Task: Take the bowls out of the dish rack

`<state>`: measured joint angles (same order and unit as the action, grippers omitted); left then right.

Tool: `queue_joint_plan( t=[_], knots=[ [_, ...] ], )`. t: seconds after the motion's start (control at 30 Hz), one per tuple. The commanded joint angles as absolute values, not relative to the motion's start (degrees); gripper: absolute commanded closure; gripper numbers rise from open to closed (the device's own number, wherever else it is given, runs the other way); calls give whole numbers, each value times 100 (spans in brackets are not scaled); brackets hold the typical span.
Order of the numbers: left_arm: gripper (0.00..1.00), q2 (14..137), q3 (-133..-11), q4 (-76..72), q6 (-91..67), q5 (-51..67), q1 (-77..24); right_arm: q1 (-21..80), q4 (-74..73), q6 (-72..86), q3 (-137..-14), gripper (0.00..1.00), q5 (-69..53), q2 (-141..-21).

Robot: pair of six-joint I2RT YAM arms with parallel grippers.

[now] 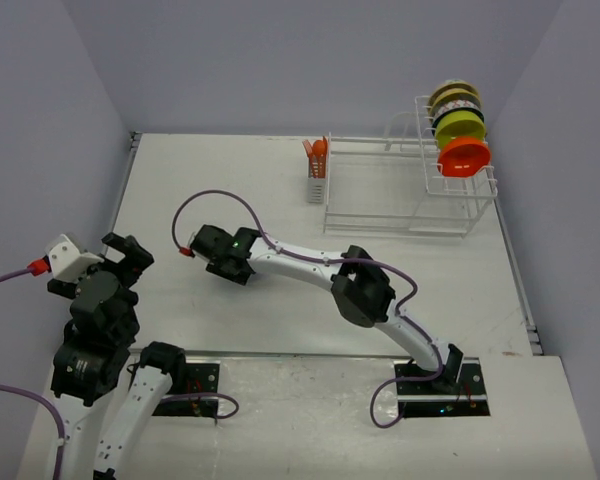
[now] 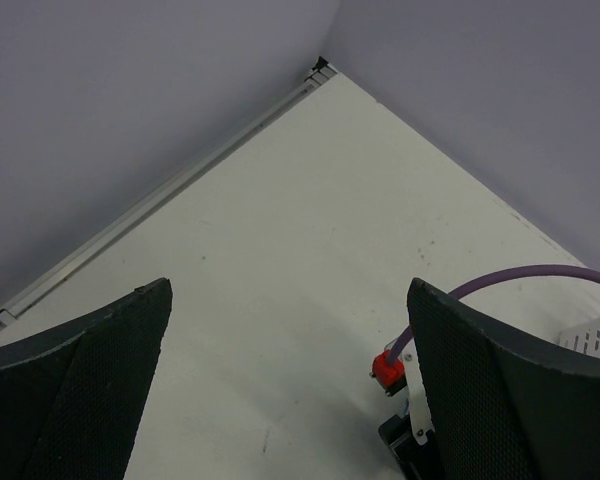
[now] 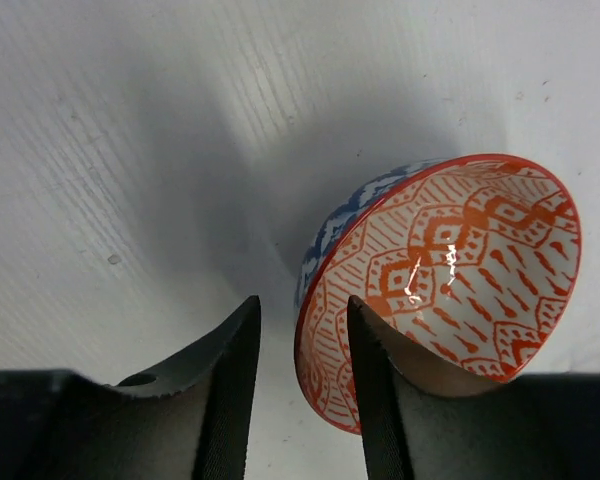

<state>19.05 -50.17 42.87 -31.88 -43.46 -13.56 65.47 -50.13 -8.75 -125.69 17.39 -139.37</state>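
Note:
A blue patterned bowl [image 3: 450,260], orange-patterned inside, sits tilted on the white table. My right gripper [image 3: 302,305] straddles its rim: one finger is inside the bowl, and the other stands outside with a small gap to the wall, jaws open. In the top view this gripper [image 1: 218,262] is at the table's left middle and hides the bowl. The white dish rack [image 1: 400,215] stands at the back right. Its tall section holds an orange-red bowl [image 1: 464,156], a lime-green bowl [image 1: 459,127] and more behind them [image 1: 454,100]. My left gripper [image 1: 130,255] is open and empty [image 2: 290,400].
A small cutlery basket [image 1: 317,182] with orange utensils [image 1: 319,150] stands at the rack's left end. Grey walls close the table at the back and both sides. A purple cable [image 1: 215,200] loops above the right wrist.

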Motion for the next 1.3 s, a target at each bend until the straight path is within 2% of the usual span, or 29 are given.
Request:
queue_joint_plan(
  t=[0.0,0.13,0.17,0.3,0.33,0.47,0.57,0.6,0.67,0.7,0.73,0.77,0.8,0.87,0.93,1.07,1.17,1.27],
  knots=[
    [0,2091,-4992,4034,-3041,-4263,-1310,6548,-4641,-897,-12279,55,1837,-13440],
    [0,2118,-4992,4052,-3050,-4254,-1318,6565,-4536,-660,-11954,40,1530,-13027],
    [0,2118,-4983,4034,-3032,-4237,-1310,6557,-4396,-607,-11849,36,1494,-12669],
    [0,2144,-4940,3859,-2892,-4008,-1318,6539,-3929,-317,-11129,27,1214,-11378],
    [0,2171,-4922,3841,-2848,-3938,-1318,6539,-3833,-282,-11049,18,1178,-11129],
    [0,2294,-4843,3657,-2655,-3605,-1318,6329,-3788,-44,-10671,14,1344,-10022],
    [0,2714,-4737,3306,-2374,-2885,-1318,5382,-3727,1077,-9830,13,1451,-9082],
    [0,2829,-4720,3235,-2243,-2404,-1318,4605,-3439,1838,-9539,14,1276,-8400],
    [0,3075,-4658,3095,-2127,-1980,-1327,3818,-3043,2641,-8845,14,785,-7572],
    [0,3328,-4641,2998,-2075,-1577,-1327,3162,-2797,3289,-8085,14,730,-7141],
    [0,3470,-4649,2980,-2013,-1425,-1336,2920,-2299,3574,-7686,3,799,-6267],
    [0,3724,-4649,2962,-1987,-1302,-1336,2727,-2050,3864,-7334,1,1217,-5858],
    [0,3822,-4667,2945,-1943,-1092,-1336,2429,-1622,4241,-6678,1,1483,-5479],
    [0,4024,-4676,2936,-1925,-941,-1345,1894,-1547,4586,-6181,1,1888,-4660],
    [0,4025,-4658,2927,-1916,-888,-1353,1339,-1590,4991,-6074,1,1479,-4370],
    [0,3867,-4623,2883,-1916,-905,-1362,-460,-1688,6454,-5881,1,81,-4578],
    [0,3832,-4623,2892,-1916,-923,-1380,-1061,-1391,7423,-5565,4,-412,-4833],
    [0,3797,-4614,2883,-1916,-958,-1397,-1221,-573,7970,-5379,13,-843,-5184]
  ],
)
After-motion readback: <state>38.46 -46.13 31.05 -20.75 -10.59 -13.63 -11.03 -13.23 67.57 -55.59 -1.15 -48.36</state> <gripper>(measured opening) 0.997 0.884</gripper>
